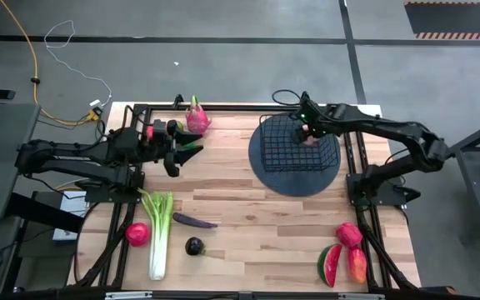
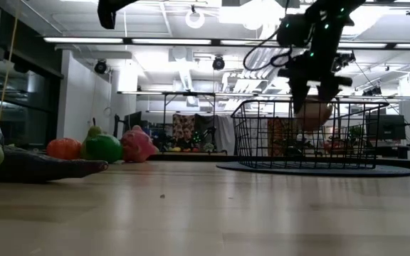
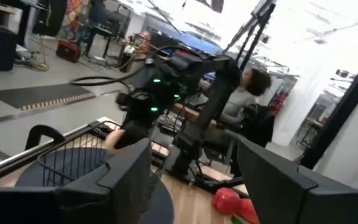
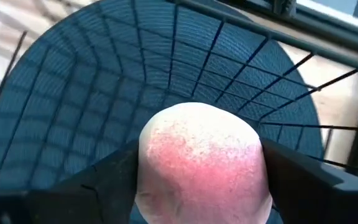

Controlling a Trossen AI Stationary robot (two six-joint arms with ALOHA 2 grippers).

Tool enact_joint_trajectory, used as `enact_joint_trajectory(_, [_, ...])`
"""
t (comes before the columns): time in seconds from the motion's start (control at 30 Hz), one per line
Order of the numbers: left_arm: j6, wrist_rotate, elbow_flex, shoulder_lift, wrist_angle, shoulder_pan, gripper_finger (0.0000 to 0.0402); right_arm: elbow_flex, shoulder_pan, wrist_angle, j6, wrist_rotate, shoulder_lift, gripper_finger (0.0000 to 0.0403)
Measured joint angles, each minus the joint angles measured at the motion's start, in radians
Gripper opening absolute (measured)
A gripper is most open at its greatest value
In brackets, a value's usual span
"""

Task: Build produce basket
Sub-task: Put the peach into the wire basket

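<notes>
The black wire basket (image 1: 290, 158) stands on a dark round mat (image 1: 294, 185) at the table's far right. My right gripper (image 4: 201, 177) reaches over it from the right, opening around a peach-coloured round fruit (image 4: 197, 155). In the low view this fruit (image 2: 313, 115) hangs below the basket's rim (image 2: 262, 102), clear of the grid bottom. My left gripper (image 3: 194, 180) is open and lifted above the table's far left, near the pink dragon fruit (image 1: 197, 117). The celery (image 1: 158, 233), eggplant (image 1: 194, 221), dark round fruit (image 1: 193, 246) and a red fruit (image 1: 137, 234) lie on the table near left. My right gripper has the peach-coloured fruit between its two fingers, one on each side of it (image 4: 149, 168). The fingers (image 2: 295, 89) come from above, pointing down. The fruit is lifted clear, hanging over the basket's grid bottom (image 4: 104, 93).
A watermelon slice (image 1: 330, 265), a red-orange mango (image 1: 357, 265) and a pink-red fruit (image 1: 348, 235) lie near right. A green fruit (image 2: 102, 148) and an orange-red one (image 2: 64, 148) sit by the dragon fruit. A person (image 3: 244, 99) sits beyond the table. Bare wood lies mid-table.
</notes>
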Motion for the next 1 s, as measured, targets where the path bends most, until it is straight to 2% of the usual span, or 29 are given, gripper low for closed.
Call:
enact_joint_trajectory(0.23, [0.042, 0.003, 0.0, -0.016, -0.007, 0.0, 0.0229, -0.002, -0.024, -0.003, 0.227, 0.021, 0.129, 0.0293])
enact_joint_trajectory(0.37, [0.016, 0.063, 0.0, -0.032, -0.017, 0.0, 0.023, -0.002, -0.024, 0.035, 0.309, 0.031, 0.175, 0.0294])
enact_joint_trajectory(0.47, [0.016, 0.098, 0.0, -0.037, -0.02, 0.0, 0.023, -0.002, -0.024, 0.037, 0.31, 0.028, 0.199, 0.0295])
enact_joint_trajectory(0.87, [0.016, 0.099, 0.0, -0.038, -0.019, 0.0, 0.023, -0.002, -0.03, 0.055, 0.333, 0.032, 0.247, 0.0297])
enact_joint_trajectory(1.0, [0.016, 0.099, 0.0, -0.038, -0.019, 0.0, 0.023, -0.002, -0.031, 0.054, 0.325, 0.031, 0.247, 0.0317])
